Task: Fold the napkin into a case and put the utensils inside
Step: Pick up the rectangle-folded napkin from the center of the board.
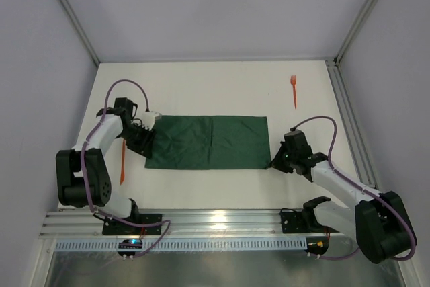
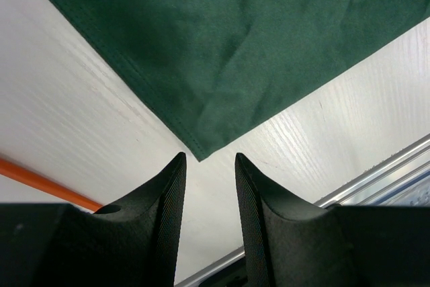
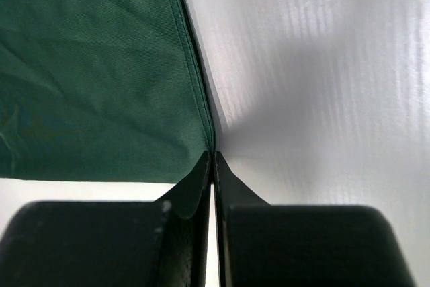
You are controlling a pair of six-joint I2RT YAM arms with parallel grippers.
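Lying flat mid-worktop (image 1: 201,92), nearer the front edge: plain dark green cloth napkin (image 1: 208,142), a wide rectangle with a faint centre crease. Pinching its near right corner, pressed together: right gripper (image 3: 213,154). Spread just short of its near left corner: left gripper (image 2: 209,158).

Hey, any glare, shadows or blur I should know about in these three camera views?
Top view: evenly lit, with a bright glare patch on the metal rail at the bottom. Left wrist view: napkin in focus, left gripper dark with little detail. Right wrist view: a soft grey shadow on the table beside the napkin's edge.
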